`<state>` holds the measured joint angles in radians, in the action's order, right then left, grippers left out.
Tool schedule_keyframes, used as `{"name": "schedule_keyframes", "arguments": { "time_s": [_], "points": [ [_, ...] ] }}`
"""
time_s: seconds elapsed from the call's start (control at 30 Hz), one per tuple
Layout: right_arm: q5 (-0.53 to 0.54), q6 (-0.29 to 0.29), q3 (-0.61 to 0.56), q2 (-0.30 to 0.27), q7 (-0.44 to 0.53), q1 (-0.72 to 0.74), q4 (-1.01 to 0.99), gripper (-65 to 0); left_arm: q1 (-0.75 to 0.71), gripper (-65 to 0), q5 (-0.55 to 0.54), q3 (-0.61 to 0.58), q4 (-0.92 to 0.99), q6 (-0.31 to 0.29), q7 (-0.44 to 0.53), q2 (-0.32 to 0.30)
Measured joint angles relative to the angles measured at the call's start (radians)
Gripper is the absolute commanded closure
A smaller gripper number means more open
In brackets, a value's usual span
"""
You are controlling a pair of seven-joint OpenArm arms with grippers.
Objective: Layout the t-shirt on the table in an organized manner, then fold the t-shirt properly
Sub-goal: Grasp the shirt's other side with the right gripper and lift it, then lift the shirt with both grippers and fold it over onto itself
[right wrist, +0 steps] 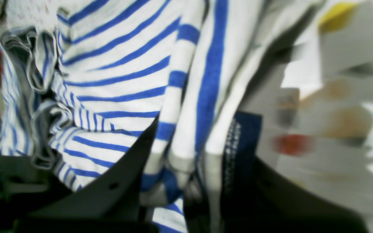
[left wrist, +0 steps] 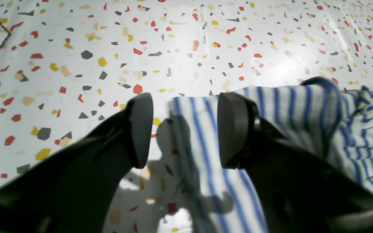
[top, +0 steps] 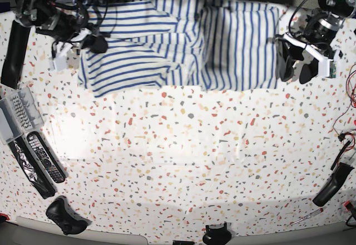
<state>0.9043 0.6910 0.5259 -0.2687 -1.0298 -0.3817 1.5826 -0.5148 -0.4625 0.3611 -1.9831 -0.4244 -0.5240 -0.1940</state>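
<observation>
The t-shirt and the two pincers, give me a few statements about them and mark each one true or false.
1. The left pincer is open and holds nothing. True.
2. The right pincer grips the t-shirt. True: striped cloth is bunched between its fingers.
3. The t-shirt lies neatly folded in the middle of the table. False: it lies rumpled along the far edge.
4. The t-shirt is plain red. False: it is white with blue stripes.
5. The left pincer hovers beside the t-shirt's edge. True.
</observation>
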Motion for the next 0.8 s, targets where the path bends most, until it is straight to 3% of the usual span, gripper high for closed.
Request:
{"name": "schedule_keyframes", "arguments": {
  "time_s": [0.23,0.33,0.63,0.8],
  "points": [
    [-0.006,0.001,0.183,-0.070,-0.028,0.045,-0.001,0.0,-0.025,-29.4,0.000,0.000,0.049,-0.005,-0.004,0.000],
    [0.067,0.001,0.210,-0.067,-0.096,0.042,0.033,0.0,-0.034,-29.4,0.001,0.000,0.115,-0.059,-0.010,0.000],
    [0.116,0.000,0.194,0.128,-0.120,0.002,0.369,0.0,-0.034,-29.0,-0.145,0.000,0.235,-0.204,-0.080,0.003],
    [0.118,0.000,0.052,0.187,-0.119,-0.021,0.547,0.0,-0.031,-29.0,-0.185,-0.007,0.236,-0.208,-0.110,0.002]
  ]
}}
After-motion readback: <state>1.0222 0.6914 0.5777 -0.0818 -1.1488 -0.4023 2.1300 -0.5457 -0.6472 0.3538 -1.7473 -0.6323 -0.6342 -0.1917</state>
